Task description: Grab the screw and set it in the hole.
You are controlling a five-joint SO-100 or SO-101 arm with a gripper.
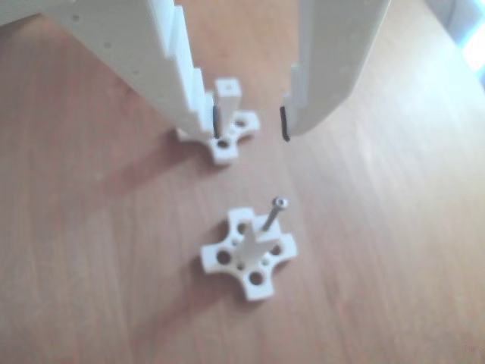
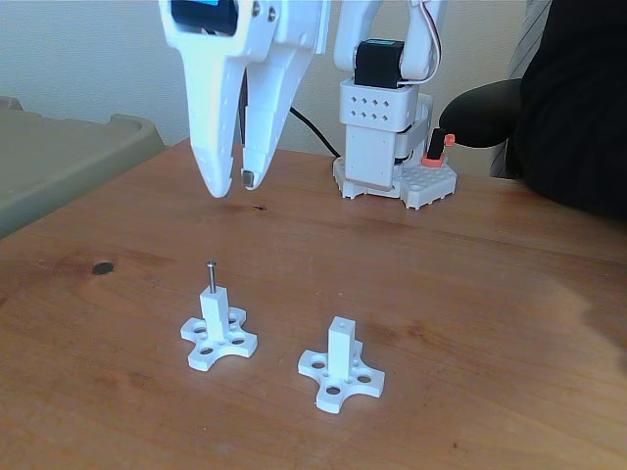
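Note:
The screw (image 2: 211, 275) (image 1: 274, 215) stands upright in the top of the left white post (image 2: 214, 311), its shaft sunk in the hole and its head up. This piece is the near one (image 1: 250, 254) in the other view. A second, alike cross-shaped piece (image 2: 341, 366) (image 1: 227, 125) has a bare post with a tiny hole (image 2: 340, 321) in its end face. My gripper (image 2: 232, 183) (image 1: 250, 123) hangs open above the table behind the pieces, with nothing between its fingers. In the other view its left finger (image 1: 198, 98) overlaps the far piece.
The arm's white base (image 2: 382, 147) stands at the back of the wooden table (image 2: 470, 294), with an orange-tipped part (image 2: 436, 152) beside it. A person's dark sleeve (image 2: 568, 98) fills the right rear. A grey-green bin (image 2: 59, 157) sits at left, and a small dark spot (image 2: 102, 267) marks the table.

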